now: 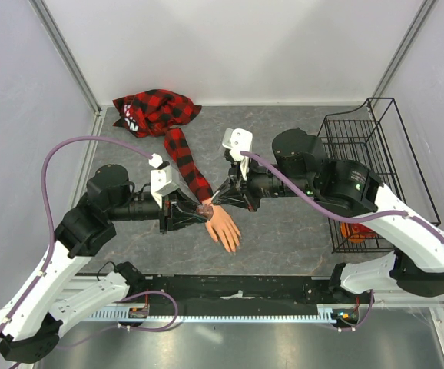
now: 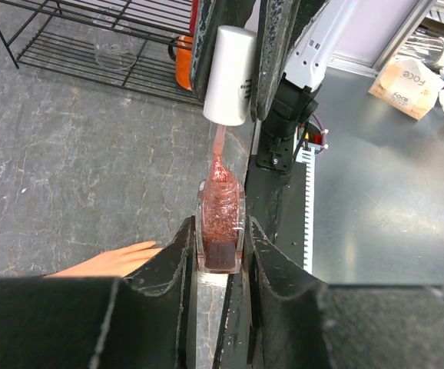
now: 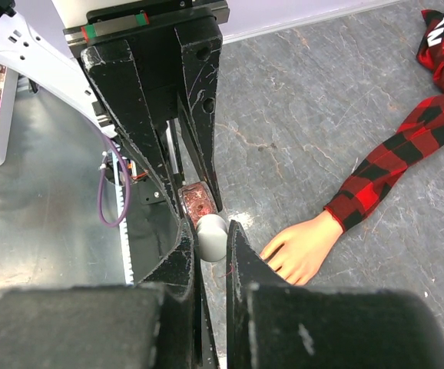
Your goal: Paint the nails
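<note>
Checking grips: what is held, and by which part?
The left gripper holds the polish bottle by its lower body; the right gripper, the white cap by its sides.

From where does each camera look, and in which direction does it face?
Top external: above and behind the bases, facing down at the table; the left arm and right arm show.
Left wrist: on the left arm, facing along its fingers at the bottle they clamp, basket beyond.
Right wrist: on the right arm, facing along its fingers at the cap they clamp, hand beside.
Shared: both wrist views show bottle, cap and hand.
</note>
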